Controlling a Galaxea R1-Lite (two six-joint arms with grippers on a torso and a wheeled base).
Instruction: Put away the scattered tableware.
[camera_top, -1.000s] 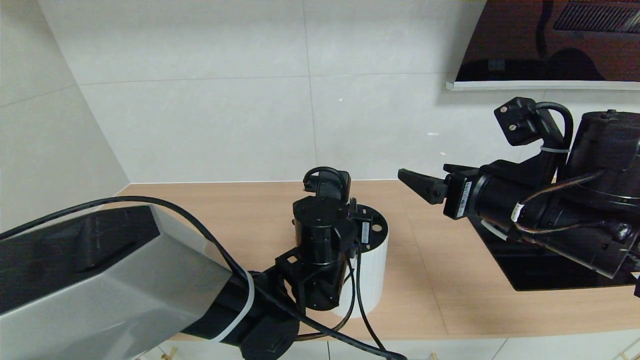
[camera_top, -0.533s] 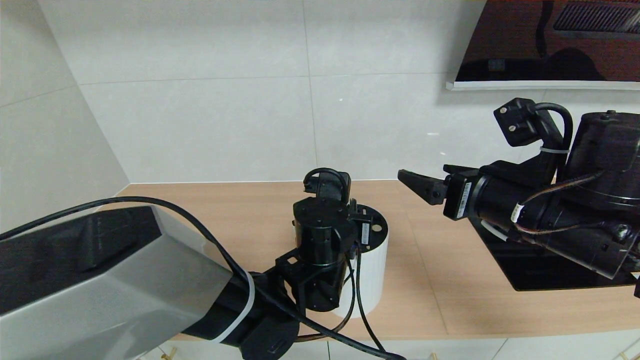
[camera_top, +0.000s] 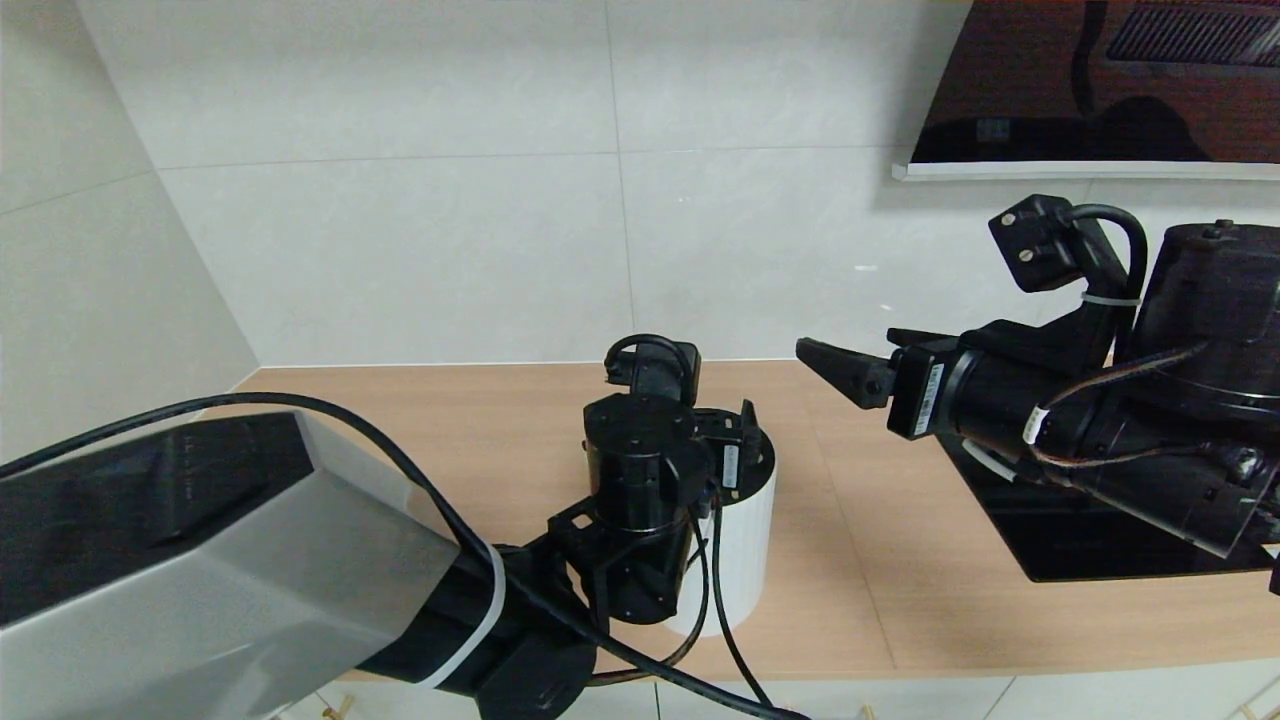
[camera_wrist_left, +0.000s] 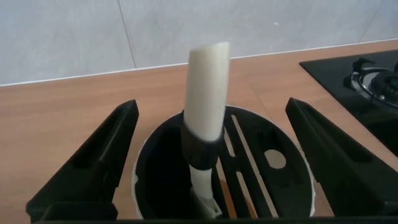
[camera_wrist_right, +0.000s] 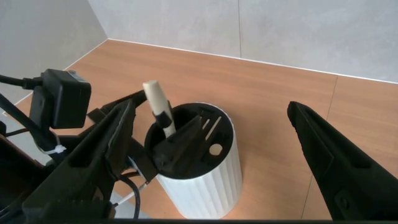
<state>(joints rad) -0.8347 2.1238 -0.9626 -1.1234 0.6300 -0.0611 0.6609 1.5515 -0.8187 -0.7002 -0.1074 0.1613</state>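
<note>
Delta vs 0.5 s ago: left pincer has opened wider, so one finger tip of the left pincer now sticks up past the holder rim in the head view, where the rim's round hole was showing. Right arm unchanged, holder hasn't moved on the desk.

Left pincer: open, fingers wide on either side of the holder's mouth, apart from the utensil. Gripping nothing.

Right pincer: open too, empty, up above the desk between holder and cooktop, aimed toward the holder.

View coverage:
- Head view: left wrist blocks the holder's mouth and the utensil. It does give the layout: holder near the desk's front edge, cooktop well off to the robot's right.
- Left wrist view: looks straight into the holder. Black insert with slots and a round hole, utensil in the open section.
- Right wrist view: whole ribbed white holder from the side, left pincer straddling its top.

Utensil: in the holder. Long axis near vertical with a slight lean. Cream handle end up, slant-cut tip, black band lower down. Working end is down inside, hidden, so can't tell what kind it is.
</note>
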